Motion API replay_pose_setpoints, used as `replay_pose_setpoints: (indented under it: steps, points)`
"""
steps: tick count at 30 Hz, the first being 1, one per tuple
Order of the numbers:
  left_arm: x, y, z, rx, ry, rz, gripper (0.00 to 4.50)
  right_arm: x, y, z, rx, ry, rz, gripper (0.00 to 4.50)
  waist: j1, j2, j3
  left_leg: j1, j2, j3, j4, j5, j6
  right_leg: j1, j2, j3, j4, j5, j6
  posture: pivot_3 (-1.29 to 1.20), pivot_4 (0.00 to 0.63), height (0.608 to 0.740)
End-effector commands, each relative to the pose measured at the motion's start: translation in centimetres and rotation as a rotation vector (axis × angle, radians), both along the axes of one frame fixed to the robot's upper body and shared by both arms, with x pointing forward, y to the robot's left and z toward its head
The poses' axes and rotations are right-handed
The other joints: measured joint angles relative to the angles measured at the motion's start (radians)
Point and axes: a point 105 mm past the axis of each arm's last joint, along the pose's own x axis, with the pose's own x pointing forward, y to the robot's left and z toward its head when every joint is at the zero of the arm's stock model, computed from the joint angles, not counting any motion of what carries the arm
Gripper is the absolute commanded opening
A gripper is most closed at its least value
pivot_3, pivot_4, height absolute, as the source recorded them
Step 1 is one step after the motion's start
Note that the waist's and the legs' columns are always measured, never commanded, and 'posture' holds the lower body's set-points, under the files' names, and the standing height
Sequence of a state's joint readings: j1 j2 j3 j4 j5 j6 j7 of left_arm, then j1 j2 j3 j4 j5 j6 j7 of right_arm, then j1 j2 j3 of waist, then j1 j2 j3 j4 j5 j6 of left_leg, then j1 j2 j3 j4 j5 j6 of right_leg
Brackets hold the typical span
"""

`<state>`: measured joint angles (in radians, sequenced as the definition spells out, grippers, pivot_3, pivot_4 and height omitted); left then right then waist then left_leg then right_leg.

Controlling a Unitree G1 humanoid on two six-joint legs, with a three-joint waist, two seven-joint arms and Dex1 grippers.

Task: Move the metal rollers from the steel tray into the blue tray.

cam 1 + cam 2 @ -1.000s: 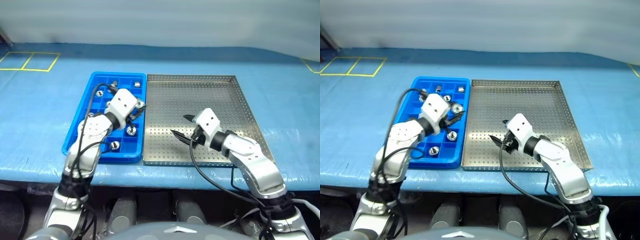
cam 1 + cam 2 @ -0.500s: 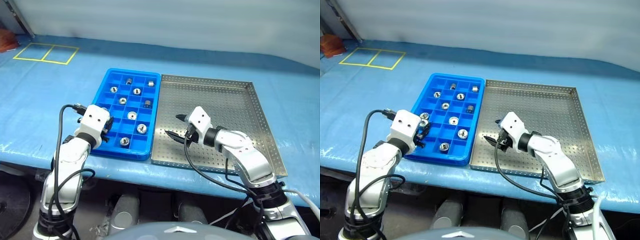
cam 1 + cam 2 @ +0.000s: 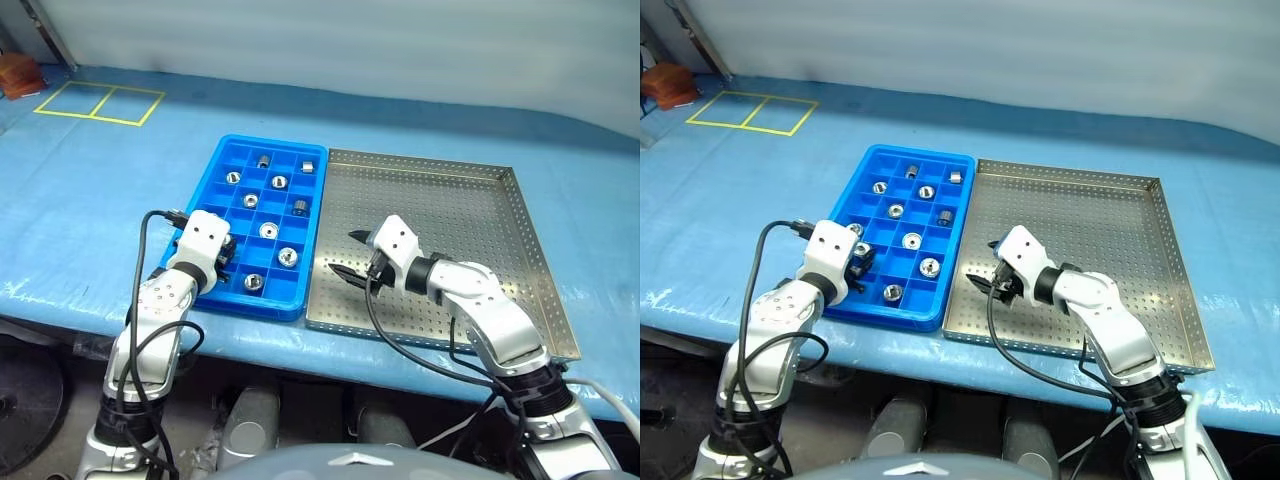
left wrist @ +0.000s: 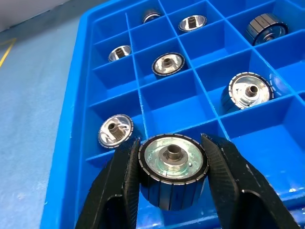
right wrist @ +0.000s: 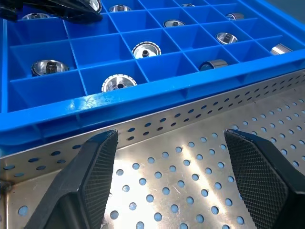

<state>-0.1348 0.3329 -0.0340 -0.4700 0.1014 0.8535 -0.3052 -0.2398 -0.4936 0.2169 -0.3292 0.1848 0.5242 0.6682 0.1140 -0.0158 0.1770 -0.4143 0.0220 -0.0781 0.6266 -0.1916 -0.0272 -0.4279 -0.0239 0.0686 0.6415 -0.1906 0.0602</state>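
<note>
Left wrist view: the left gripper (image 4: pixel 171 183) is clamped on one roller (image 4: pixel 172 168), fingers (image 4: pixel 121 183) pressing its ribbed sides, hole facing up. The roller hangs over the left side of the blue tray (image 4: pixel 76 143). Holding it by the sides with the axis upright should let it drop flat into a cell, as judged from the grip.

The other rollers (image 3: pixel 268 230) sit one to a cell, spread over the grid; most lie with the hole upward, a few on their sides. The grid walls keep each part separate.

The steel tray (image 3: pixel 480 210) lies directly beside the blue tray, rims touching or nearly so, which keeps the transfer path short. No roller can be seen on its perforated floor, so the held roller is probably the last.

The right gripper (image 3: pixel 355 253) hovers over the steel tray near the shared edge, fingers (image 5: pixel 95 167) spread wide and empty.

Next step, as a judgement: lower and release into a free cell.
</note>
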Motion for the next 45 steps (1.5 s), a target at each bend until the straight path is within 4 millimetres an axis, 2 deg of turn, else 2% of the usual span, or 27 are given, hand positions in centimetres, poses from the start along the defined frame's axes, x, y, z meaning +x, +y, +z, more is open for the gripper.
replay_pose_setpoints:
  steps: [1, 2, 3, 5, 6, 11, 15, 17, 20, 23, 24, 25, 26, 27, 33, 39, 45]
  points:
    - [0.3, -1.0, 1.0, 0.0, -0.044, -0.057, 1.73, -0.3, 0.0, 1.4, 0.014, -0.063, 0.003, 3.77, -0.003, 0.0, 0.0, 0.0, 0.0, 0.0, 0.0, 0.0, 0.0, 0.0, 0.0, 0.0, 0.0, 0.0, 0.0, 0.29, 0.15, 0.74]
    - [0.3, -1.0, 1.0, 0.005, -0.045, -0.06, 1.73, -0.3, -0.1, 1.4, 0.014, -0.063, -0.003, 3.77, -0.006, 0.0, 0.0, 0.0, 0.0, 0.0, 0.0, 0.0, 0.0, 0.0, 0.0, 0.0, 0.0, 0.0, 0.0, 0.29, 0.15, 0.74]
    - [0.3, -0.9, 1.0, 0.01, -0.05, -0.056, 2.43, -0.3, -0.2, 1.4, 0.013, -0.064, -0.008, 3.77, -0.008, 0.0, 0.0, 0.0, 0.0, 0.0, 0.0, 0.0, 0.0, 0.0, 0.0, 0.0, 0.0, 0.0, 0.0, 0.28, 0.15, 0.74]
    - [0.2, -0.8, 1.2, 0.009, -0.057, -0.05, 2.85, -0.4, -0.3, 1.4, 0.012, -0.065, -0.013, 3.77, -0.013, 0.0, 0.0, 0.0, 0.0, 0.0, 0.0, 0.0, 0.0, 0.0, 0.0, 0.0, 0.0, 0.0, 0.0, 0.28, 0.15, 0.74]
    - [0.3, -1.0, 1.9, -0.019, -0.092, -0.05, 3.19, -0.3, -0.3, 1.4, 0.012, -0.065, -0.018, 3.77, -0.014, 0.0, 0.0, 0.0, 0.0, 0.0, 0.0, 0.0, 0.0, 0.0, 0.0, 0.0, 0.0, 0.0, 0.0, 0.28, 0.15, 0.74]
    - [0.4, -1.6, 3.6, -0.093, -0.169, -0.074, 3.19, -0.1, -0.5, 1.3, 0.013, -0.068, -0.031, 3.77, -0.015, 0.0, 0.0, 0.0, 0.0, 0.0, 0.0, 0.0, 0.0, 0.0, 0.0, 0.0, 0.0, 0.0, 0.0, 0.28, 0.15, 0.74]
    - [0.2, -2.9, 4.7, -0.168, -0.231, -0.143, 3.19, 0.6, -1.3, 1.6, 0.005, -0.088, -0.083, 3.77, -0.015, 0.0, 0.0, 0.0, 0.0, 0.0, 0.0, 0.0, 0.0, 0.0, 0.0, 0.0, 0.0, 0.0, 0.0, 0.28, 0.15, 0.74]
    - [0.1, -3.5, 4.6, -0.194, -0.225, -0.185, 3.19, 1.0, -2.0, 1.6, -0.013, -0.1, -0.115, 3.77, -0.015, 0.0, 0.0, 0.0, 0.0, 0.0, 0.0, 0.0, 0.0, 0.0, 0.0, 0.0, 0.0, 0.0, 0.0, 0.28, 0.15, 0.74]
    - [-0.1, -4.2, 3.5, -0.134, -0.19, -0.273, 3.19, 1.7, -3.5, 1.9, 0.002, -0.096, -0.171, 3.77, -0.016, 0.0, 0.0, 0.0, 0.0, 0.0, 0.001, 0.0, 0.0, 0.0, 0.0, 0.0, 0.0, 0.0, 0.0, 0.28, 0.15, 0.74]
    - [-1.0, -6.0, 3.1, -0.148, -0.16, -0.416, 3.76, 2.3, -4.9, 2.2, 0.013, -0.094, -0.217, 3.77, -0.016, 0.0, 0.0, 0.0, 0.0, 0.001, 0.0, 0.0, 0.0, 0.0, 0.0, 0.0, 0.0, 0.0, 0.0, 0.28, 0.15, 0.74]
    - [-1.3, -6.8, 3.2, -0.171, -0.155, -0.463, 4.08, 2.2, -5.1, 2.6, 0.025, -0.099, -0.21, 3.77, -0.016, 0.0, 0.0, 0.0, 0.0, 0.001, 0.0, 0.0, 0.0, 0.0, 0.0, 0.0, -0.001, 0.0, 0.0, 0.26, 0.15, 0.74]
    - [-1.5, -7.3, 3.2, -0.189, -0.149, -0.495, 4.42, 2.1, -5.3, 2.8, 0.036, -0.105, -0.205, 4.12, -0.017, 0.0, 0.0, 0.0, 0.0, 0.001, 0.0, 0.0, 0.0, 0.0, -0.001, 0.0, -0.001, 0.0, 0.0, 0.26, 0.15, 0.74]
    - [-1.6, -7.7, 3.2, -0.2, -0.146, -0.516, 4.5, 2.0, -5.4, 3.0, 0.043, -0.109, -0.201, 4.34, -0.017, 0.0, 0.0, -0.001, 0.0, 0.001, 0.0, 0.0, 0.0, 0.0, -0.001, 0.0, -0.001, 0.0, 0.0, 0.26, 0.15, 0.74]
    - [-1.6, -8.0, 3.1, -0.209, -0.14, -0.536, 4.5, 1.9, -5.8, 3.2, 0.047, -0.112, -0.209, 4.49, -0.018, 0.0, 0.0, -0.001, 0.0, 0.001, 0.0, 0.0, 0.0, 0.0, -0.001, 0.0, -0.002, 0.0, 0.0, 0.25, 0.15, 0.74]
    - [-0.7, -9.3, 3.5, -0.253, -0.133, -0.581, 4.5, 1.3, -7.4, 3.6, 0.055, -0.12, -0.254, 4.49, -0.022, 0.0, 0.0, -0.001, 0.0, 0.001, 0.001, 0.0, 0.0, 0.0, 0.0, 0.0, -0.002, 0.0, 0.0, 0.22, 0.15, 0.74]
    - [0.2, -10.1, 4.0, -0.237, -0.144, -0.628, 4.5, -0.4, -7.9, 3.3, 0.038, -0.093, -0.219, 4.49, -0.039, 0.0, 0.0, -0.001, 0.0, 0.001, 0.0, 0.0, 0.0, 0.0, 0.0, 0.0, -0.002, 0.0, 0.0, 0.19, 0.15, 0.74]
    - [0.9, -10.3, 4.6, -0.231, -0.17, -0.644, 4.5, -1.1, -8.1, 3.1, 0.036, -0.08, -0.215, 4.49, -0.059, 0.0, 0.0, -0.001, 0.0, 0.001, 0.001, 0.0, 0.0, 0.0, 0.0, 0.0, -0.001, 0.0, 0.0, 0.17, 0.15, 0.74]
